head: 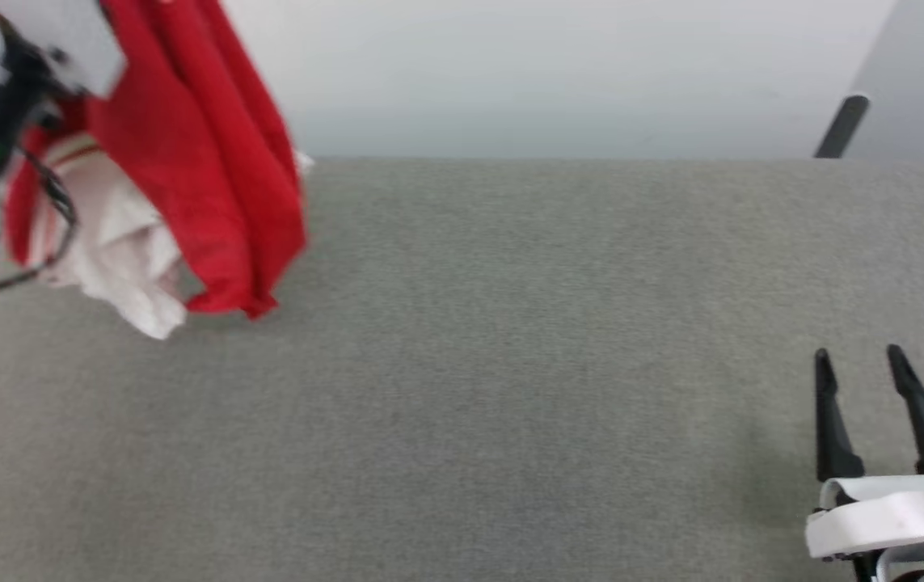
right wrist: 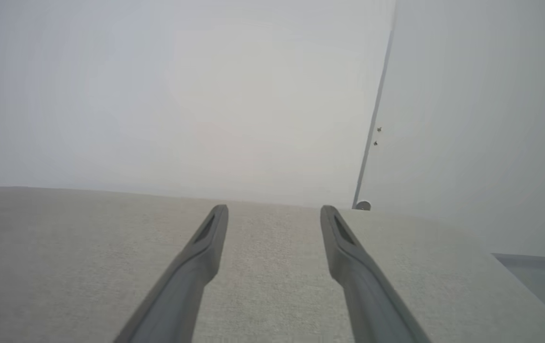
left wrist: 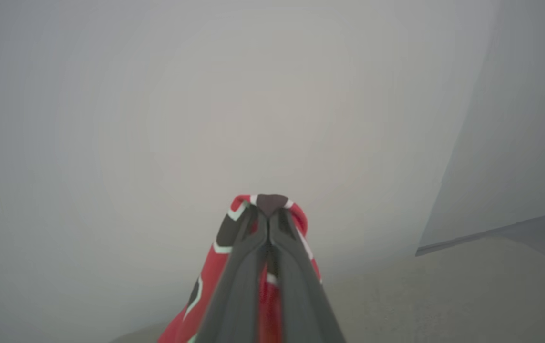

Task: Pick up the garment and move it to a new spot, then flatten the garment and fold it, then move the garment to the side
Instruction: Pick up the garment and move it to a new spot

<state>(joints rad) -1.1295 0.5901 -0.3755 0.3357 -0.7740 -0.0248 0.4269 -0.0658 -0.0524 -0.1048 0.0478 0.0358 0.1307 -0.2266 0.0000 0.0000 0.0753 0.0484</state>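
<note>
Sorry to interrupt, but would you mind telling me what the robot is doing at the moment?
The robot's left gripper is shut on a fold of the garment, which hangs bunched up, red body and white sleeve together, over the far left of the grey surface. The right gripper is open and empty, low on the right above that surface. The garment is not yet laid flat or folded.

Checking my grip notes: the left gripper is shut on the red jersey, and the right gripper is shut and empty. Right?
No: the right gripper is open, not shut; the right wrist view shows its fingers spread over the grey surface. It is empty, and the left gripper is shut on the red jersey.
</note>
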